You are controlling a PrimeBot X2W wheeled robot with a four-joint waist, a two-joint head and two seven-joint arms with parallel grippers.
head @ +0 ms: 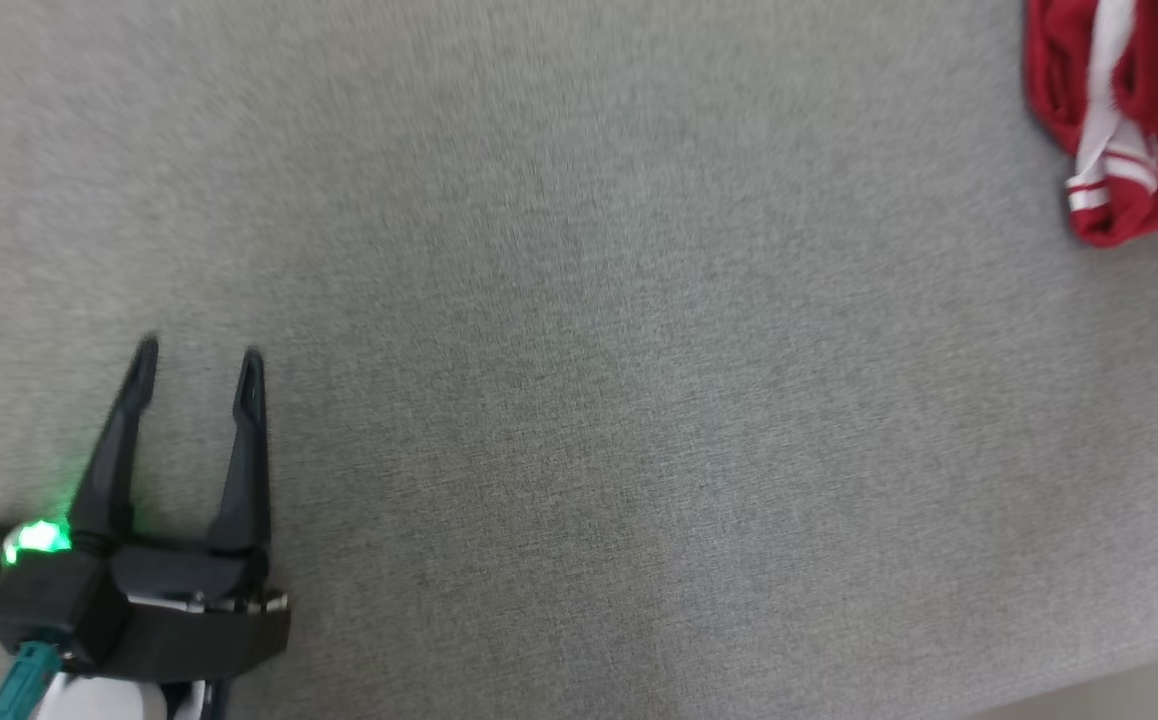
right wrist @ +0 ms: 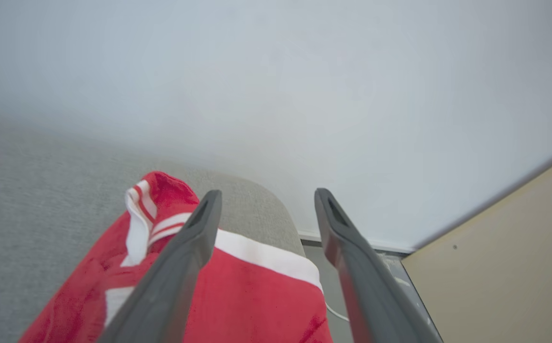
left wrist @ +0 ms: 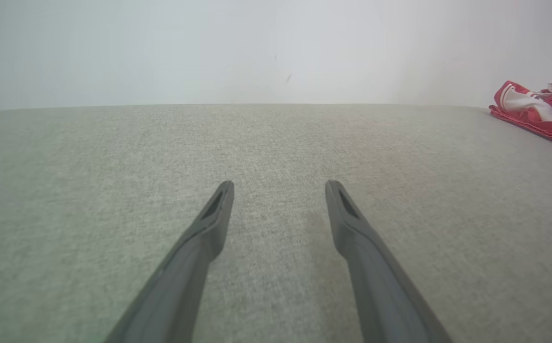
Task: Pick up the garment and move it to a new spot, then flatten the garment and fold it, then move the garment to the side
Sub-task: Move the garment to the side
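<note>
Low at the near left, the left gripper (head: 199,350) stands wide with nothing between its fingers, just above the bare grey table (head: 579,300). Across the table, at its far right edge, lies the garment (head: 1154,90), a crumpled red heap with white stripes. The right gripper (right wrist: 267,192) hangs over the garment, also wide, gripping nothing; whether its left finger touches the cloth I cannot tell. Past the table's edge are a pale wall (right wrist: 276,95) and a beige panel (right wrist: 505,267).
</note>
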